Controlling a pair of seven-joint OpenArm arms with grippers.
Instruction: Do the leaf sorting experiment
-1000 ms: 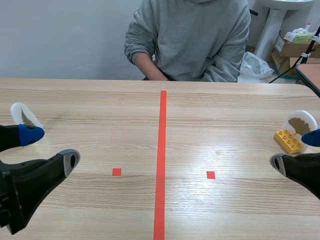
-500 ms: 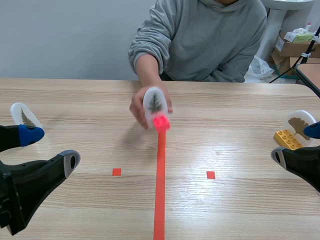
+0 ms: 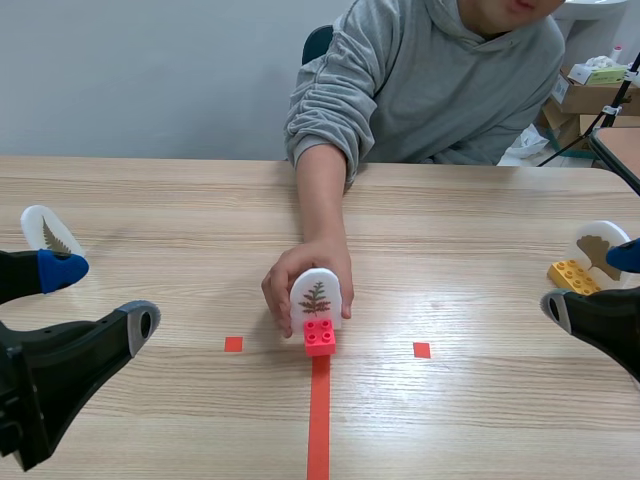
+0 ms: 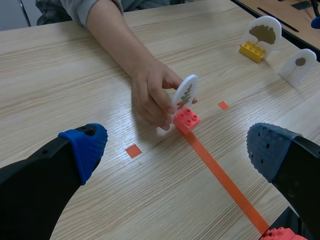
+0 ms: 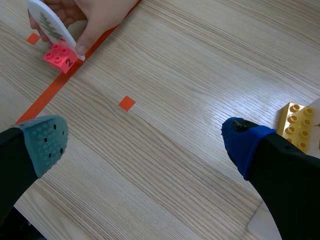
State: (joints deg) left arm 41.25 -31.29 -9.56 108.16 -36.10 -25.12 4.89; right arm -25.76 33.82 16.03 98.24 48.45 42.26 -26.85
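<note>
Both claws hang well above the near part of the surface [image 3: 190, 420], holding nothing. The left claw [image 3: 100, 297] gapes wide, and so does the right claw [image 3: 590, 298]. Wood marked with red tape lies between them. Just beyond, on the centre tape line, a person's hand [image 3: 312, 255] grips a white leaf card [image 3: 316, 298] standing upright in a red brick [image 3: 320, 338] that rests on the surface. Farther out, a second card [image 3: 45, 232] stands just beside the left claw. A ginkgo card [image 3: 601, 244] in a yellow brick [image 3: 574, 282] stands beside the right claw. The person's arm crosses the far edge.
</note>
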